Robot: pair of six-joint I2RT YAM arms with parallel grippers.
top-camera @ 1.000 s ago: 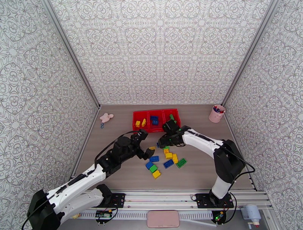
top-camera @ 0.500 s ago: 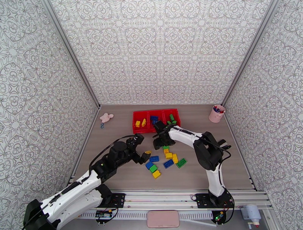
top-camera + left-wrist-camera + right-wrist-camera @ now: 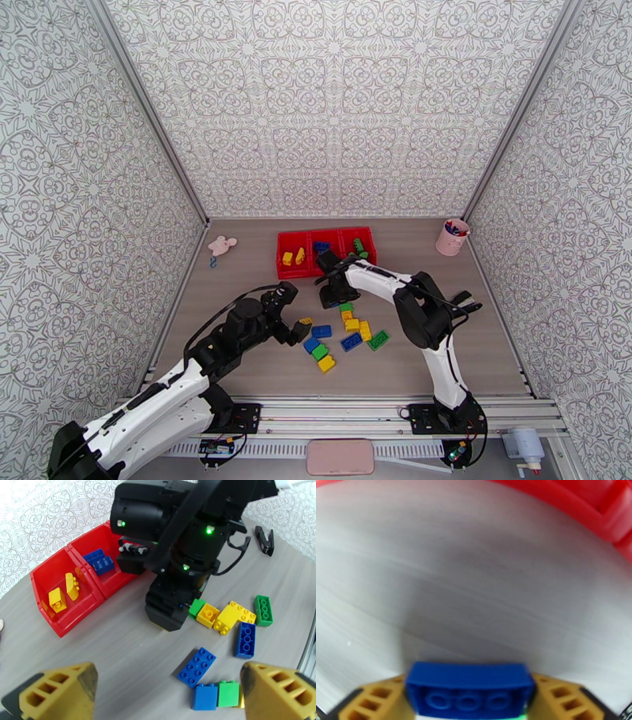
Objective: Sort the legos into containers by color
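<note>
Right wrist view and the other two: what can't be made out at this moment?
Right wrist view: the blue brick is blurred and cut by the bottom edge; the right gripper presses it.
Left wrist view: the right arm hides the third compartment of the red tray.
Top view: the contents of the pink cup are too small.

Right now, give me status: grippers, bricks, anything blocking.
Left gripper open, empty, over loose bricks. Right gripper shut on blue brick, near red tray. Loose bricks between them.

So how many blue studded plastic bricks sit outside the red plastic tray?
4: three loose blue bricks on the table; a fourth in the right gripper; others may be hidden.
</note>
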